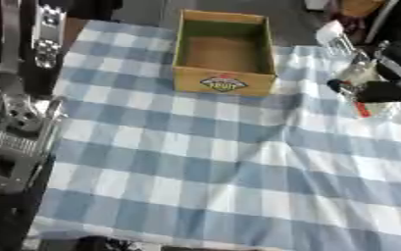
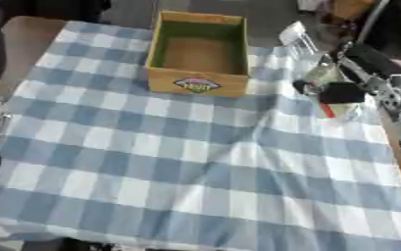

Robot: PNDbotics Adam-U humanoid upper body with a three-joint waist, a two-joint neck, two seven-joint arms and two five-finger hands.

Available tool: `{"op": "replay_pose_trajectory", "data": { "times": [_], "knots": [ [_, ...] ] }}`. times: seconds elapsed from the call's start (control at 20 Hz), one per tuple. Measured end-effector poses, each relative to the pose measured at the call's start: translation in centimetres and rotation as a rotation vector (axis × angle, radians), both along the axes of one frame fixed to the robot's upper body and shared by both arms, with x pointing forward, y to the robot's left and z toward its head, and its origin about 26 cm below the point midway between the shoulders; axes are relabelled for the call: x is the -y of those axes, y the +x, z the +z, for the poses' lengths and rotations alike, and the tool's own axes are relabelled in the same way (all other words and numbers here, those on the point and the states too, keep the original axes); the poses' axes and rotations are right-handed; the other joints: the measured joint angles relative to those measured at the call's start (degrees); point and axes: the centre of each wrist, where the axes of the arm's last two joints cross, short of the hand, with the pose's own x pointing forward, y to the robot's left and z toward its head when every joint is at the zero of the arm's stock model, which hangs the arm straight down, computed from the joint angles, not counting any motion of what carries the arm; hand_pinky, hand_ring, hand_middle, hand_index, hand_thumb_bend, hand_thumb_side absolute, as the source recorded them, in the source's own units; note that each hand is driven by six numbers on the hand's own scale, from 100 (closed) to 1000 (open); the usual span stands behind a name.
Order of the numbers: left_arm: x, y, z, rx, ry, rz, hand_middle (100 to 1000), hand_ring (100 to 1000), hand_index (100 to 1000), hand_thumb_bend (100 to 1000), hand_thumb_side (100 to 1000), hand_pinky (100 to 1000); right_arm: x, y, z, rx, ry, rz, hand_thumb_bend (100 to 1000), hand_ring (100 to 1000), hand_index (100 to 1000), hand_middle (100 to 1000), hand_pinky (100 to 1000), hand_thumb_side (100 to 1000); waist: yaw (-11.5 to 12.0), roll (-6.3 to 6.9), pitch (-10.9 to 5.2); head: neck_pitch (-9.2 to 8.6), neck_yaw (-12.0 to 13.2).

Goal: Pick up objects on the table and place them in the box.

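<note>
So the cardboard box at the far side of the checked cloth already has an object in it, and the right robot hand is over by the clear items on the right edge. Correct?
Not quite: the box is empty, as the left eye view shows. The rest holds: the right robot hand is at the clear items, holding one above the checked cloth.

A blue-and-white checked cloth [image 2: 195, 166] covers the surface and fills most of the frame, lying askew, with soft creases running through its middle. At the upper left of the right eye view a bare brown corner of the surface [image 2: 28, 34] shows past the cloth's edge. Beyond the far edge, along the top of the frame, lies a grey floor [image 1: 143, 10] (dull and evenly lit). In the upper right corner a brownish shape [image 1: 358, 7] stands on that floor, too blurred to identify. The light is diffuse, casting only faint shadows across the cloth.
</note>
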Motion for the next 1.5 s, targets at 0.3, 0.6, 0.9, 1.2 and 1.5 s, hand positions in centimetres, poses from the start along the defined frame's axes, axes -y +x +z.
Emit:
{"op": "replay_pose_trajectory", "data": {
  "times": [0.3,0.6,0.9,1.2,1.5],
  "knots": [
    [0.2,0.1,0.5,0.016,0.001,-0.004,794,680,915,328,872,736,-0.5,0.5,2.9,0.061,0.035,0.049,100,100,100,100,100,741,0.60,-0.09,1.06,-0.45,-0.02],
    [0.4,0.1,1.1,0.035,0.003,-0.012,793,678,917,325,877,733,-1.2,1.4,5.5,0.097,0.011,0.077,100,100,100,100,100,763,1.55,-0.27,2.29,-1.13,-0.08],
    [0.8,0.2,1.8,0.050,0.008,-0.025,792,677,917,323,878,732,-1.5,2.4,7.0,0.129,-0.043,0.089,100,100,100,100,100,785,2.55,-0.40,3.69,-2.18,-0.08],
    [1.3,0.3,2.2,0.066,-0.002,-0.036,792,676,918,321,879,731,-1.8,2.7,8.1,0.210,-0.040,0.121,100,100,100,100,100,804,3.53,-0.72,5.16,-5.07,-0.06],
    [1.7,0.3,2.8,0.086,-0.008,-0.045,790,675,919,321,880,729,-2.2,2.9,9.0,0.327,0.006,0.141,100,100,100,100,100,811,4.87,-0.95,6.88,-7.85,-0.06]
  ]
}}
